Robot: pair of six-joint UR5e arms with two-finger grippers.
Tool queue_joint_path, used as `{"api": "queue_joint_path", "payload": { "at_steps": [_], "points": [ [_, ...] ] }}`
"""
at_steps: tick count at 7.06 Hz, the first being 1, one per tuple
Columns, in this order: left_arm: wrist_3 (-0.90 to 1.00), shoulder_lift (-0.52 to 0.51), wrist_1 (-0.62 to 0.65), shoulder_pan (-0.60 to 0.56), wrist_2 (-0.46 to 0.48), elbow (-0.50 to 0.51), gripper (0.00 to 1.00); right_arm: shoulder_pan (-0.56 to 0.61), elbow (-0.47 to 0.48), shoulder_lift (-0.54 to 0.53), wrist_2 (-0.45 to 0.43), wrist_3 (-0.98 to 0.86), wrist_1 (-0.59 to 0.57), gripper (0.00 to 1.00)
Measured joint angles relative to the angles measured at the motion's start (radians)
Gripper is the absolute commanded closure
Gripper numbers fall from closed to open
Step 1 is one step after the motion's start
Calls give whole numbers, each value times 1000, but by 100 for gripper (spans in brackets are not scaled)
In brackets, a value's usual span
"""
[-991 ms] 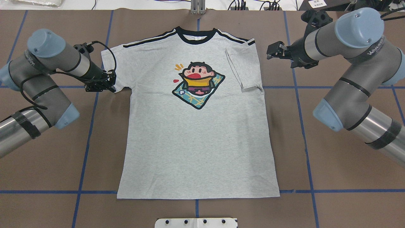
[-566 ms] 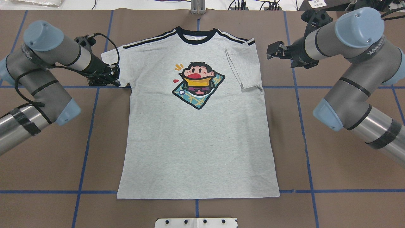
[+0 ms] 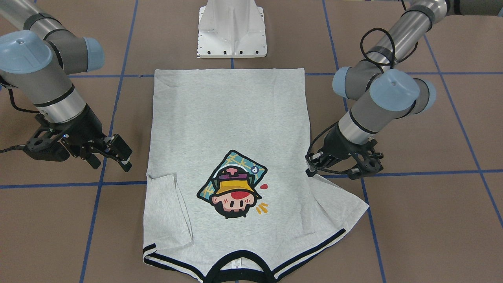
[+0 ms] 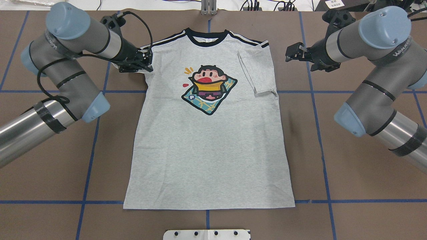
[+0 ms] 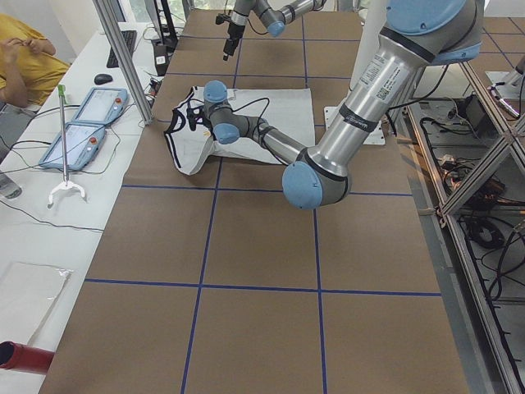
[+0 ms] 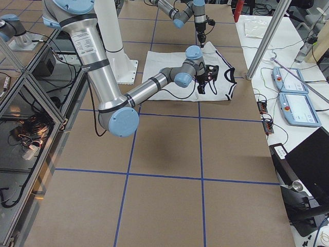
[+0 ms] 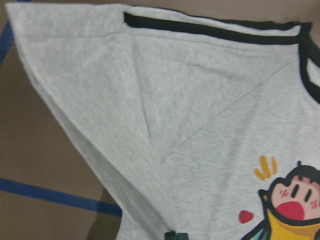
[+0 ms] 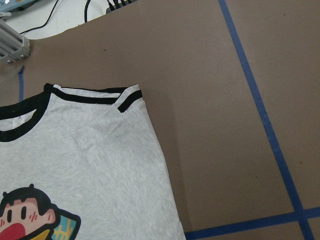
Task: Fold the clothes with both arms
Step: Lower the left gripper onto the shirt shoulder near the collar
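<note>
Two grippers flank the grey T-shirt (image 4: 206,150), which lies flat and print-up on the brown table (image 4: 350,173). The left gripper (image 4: 147,65) pinches the left sleeve (image 3: 338,204). The right gripper (image 4: 289,55) hovers beside the folded-in right sleeve (image 4: 258,73), jaws apart.

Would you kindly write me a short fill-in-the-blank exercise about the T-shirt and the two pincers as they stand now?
1. The T-shirt lies flat on the table with its cartoon print facing ____.
2. The sleeve on the robot's ____ side is already folded in over the body.
3. The left pincer is shut on the shirt's fabric, while the right pincer hangs beside the shirt holding ____.
4. The collar is coloured ____.
Missing words: up; right; nothing; black.
</note>
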Motion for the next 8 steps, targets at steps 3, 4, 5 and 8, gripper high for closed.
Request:
{"api": "queue_joint_path", "payload": {
  "at_steps": [3,4,5,8],
  "points": [
    [4,-16,-7,94,171,6,100,0,-4,-13,-12,0,4,0],
    [6,-15,-8,112,211,10,61,-1,-4,-12,-15,0,4,0],
    [9,-14,-9,123,241,14,32,-1,-4,-11,-16,0,4,0],
    [80,1,-9,106,252,10,31,-1,-4,-2,-16,0,4,0]
  ]
}}
